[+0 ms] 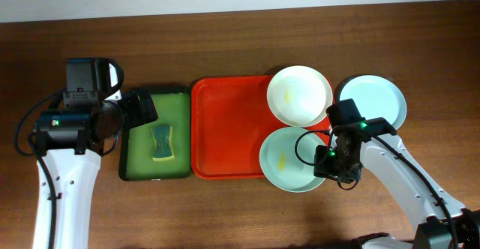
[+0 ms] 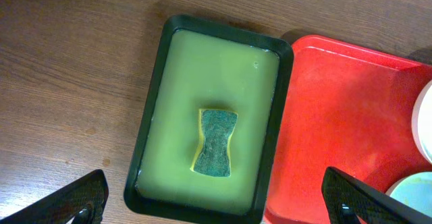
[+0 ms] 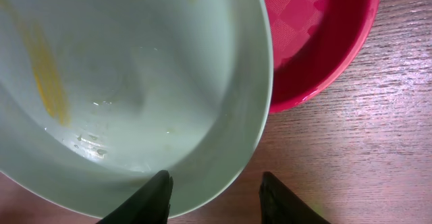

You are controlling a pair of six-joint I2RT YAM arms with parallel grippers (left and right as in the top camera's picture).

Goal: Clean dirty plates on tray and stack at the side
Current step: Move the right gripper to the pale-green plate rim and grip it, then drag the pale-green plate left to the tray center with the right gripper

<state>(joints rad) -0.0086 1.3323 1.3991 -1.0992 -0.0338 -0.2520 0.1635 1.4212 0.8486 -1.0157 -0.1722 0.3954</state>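
1. The large red rectangular plastic tray (image 1: 225, 129) lies mid-desk. A cream-white round plate (image 1: 300, 95) and a yellow-smeared pale blue-green plate (image 1: 289, 163) overhang its back and front rims. A second blue-green plate (image 1: 375, 99) rests on wood nearer the desk's right edge.
2. Only the right wrist view shows the right gripper (image 3: 216, 200) with jaws apart, straddling the smeared plate's rim.
3. The left gripper (image 2: 216, 204) hangs spread wide over the green tray (image 2: 209, 116).

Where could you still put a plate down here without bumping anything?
The left half of the red tray is bare, next to the green tray. Bare table runs behind both trays and in front of them. Crowded: the tray's right end, with the cream plate, a blue-green plate at the right gripper, and another blue-green plate beside them.
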